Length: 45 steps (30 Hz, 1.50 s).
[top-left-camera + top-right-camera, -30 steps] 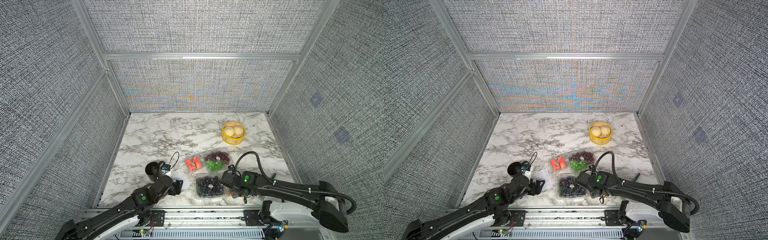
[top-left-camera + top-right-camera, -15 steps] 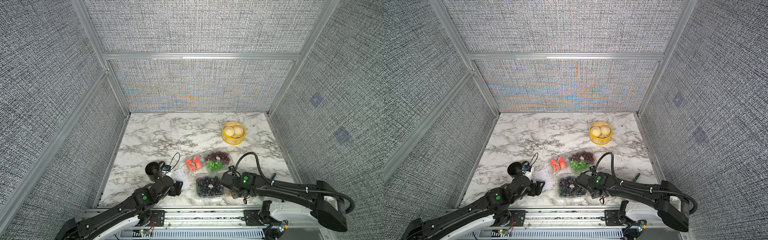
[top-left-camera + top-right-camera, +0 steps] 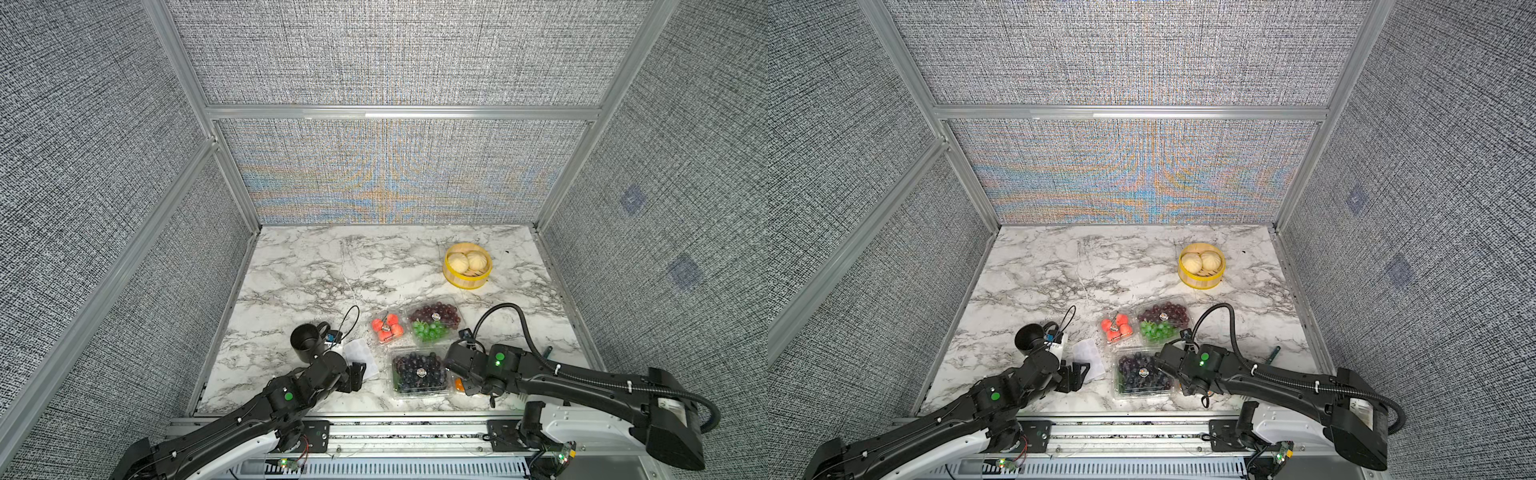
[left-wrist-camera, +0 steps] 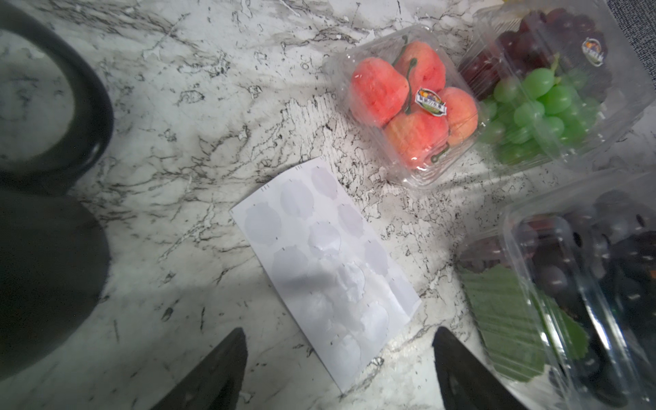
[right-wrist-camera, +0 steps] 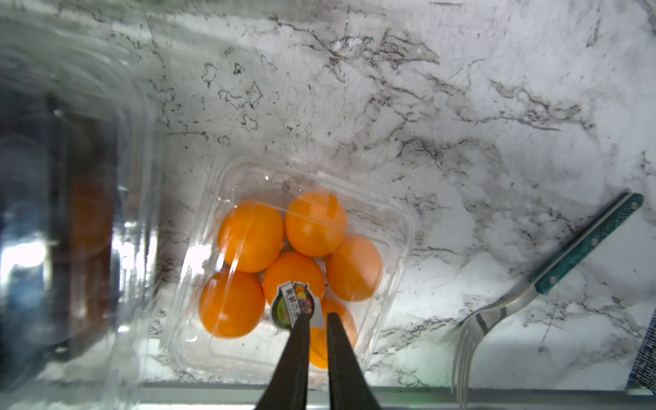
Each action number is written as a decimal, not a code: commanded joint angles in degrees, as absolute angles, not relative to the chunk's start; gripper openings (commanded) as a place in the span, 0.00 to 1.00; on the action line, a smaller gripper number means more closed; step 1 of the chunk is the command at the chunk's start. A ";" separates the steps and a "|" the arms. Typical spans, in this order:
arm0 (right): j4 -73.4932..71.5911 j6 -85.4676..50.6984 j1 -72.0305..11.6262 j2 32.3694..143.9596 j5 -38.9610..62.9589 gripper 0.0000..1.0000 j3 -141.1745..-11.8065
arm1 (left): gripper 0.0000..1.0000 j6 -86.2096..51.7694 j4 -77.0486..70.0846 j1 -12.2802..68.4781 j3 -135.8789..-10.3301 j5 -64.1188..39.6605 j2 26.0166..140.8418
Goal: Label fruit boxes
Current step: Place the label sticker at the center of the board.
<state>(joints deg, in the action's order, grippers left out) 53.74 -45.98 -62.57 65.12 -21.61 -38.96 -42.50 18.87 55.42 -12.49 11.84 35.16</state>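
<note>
Four clear fruit boxes stand near the front edge. They hold red fruit (image 3: 387, 328) (image 4: 411, 106), purple and green grapes (image 3: 434, 322) (image 4: 543, 99), dark grapes (image 3: 419, 372) (image 4: 585, 284) and small oranges (image 5: 294, 255). The first three carry a round label. The orange box lies mostly under my right arm in both top views. My right gripper (image 5: 317, 316) hovers over its lid, jaws almost together. A round fruit sticker (image 5: 293, 305) sits curled at their tips, its white edge between them. My left gripper (image 4: 340, 337) (image 3: 357, 374) is open over the near end of the white sticker sheet (image 4: 326, 266).
A black mug (image 3: 305, 340) stands just left of the sticker sheet (image 3: 360, 353). A fork with a teal handle (image 5: 532, 284) (image 3: 547, 352) lies right of the orange box. The yellow bamboo steamer (image 3: 466, 266) sits at the back right. The table's front edge runs close below the boxes.
The right arm has shifted slightly over the orange box. The left arm, the boxes and the sticker sheet have stayed where they were.
</note>
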 commanded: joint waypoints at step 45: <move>44.62 -36.76 -56.36 56.10 -13.57 0.32 -34.83 | 0.84 -40.88 15.29 55.38 -14.08 11.35 33.54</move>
